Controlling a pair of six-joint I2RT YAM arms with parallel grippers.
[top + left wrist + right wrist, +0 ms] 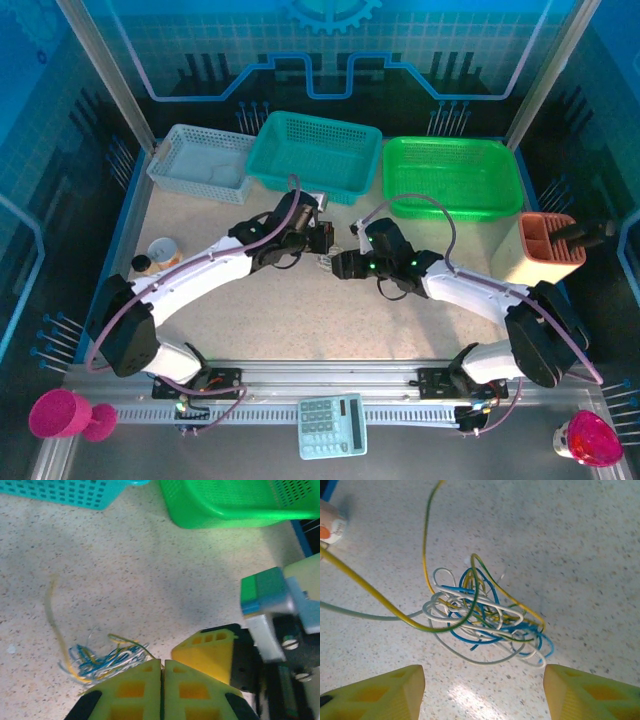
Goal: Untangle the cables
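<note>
At the back of the tabletop [300,310]: green basket [453,178] and teal basket [317,155] empty, pale basket [203,160] unclear, orange holder [548,247] at right with a dark tool [582,235].
Mid-table, left gripper [162,662] fingers pressed together, right gripper [482,674] fingers spread wide, cables [485,612] tangled between them.

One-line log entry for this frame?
thin yellow, blue, white wire cables: tangled | left gripper: shut beside them | right gripper: open, facing them

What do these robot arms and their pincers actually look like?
The left arm and right arm have white shells with black joints and a purple cable looping alongside. Small green lights glow near the right wrist. The fingers are chunky yellow blocks with square cut-outs.
</note>
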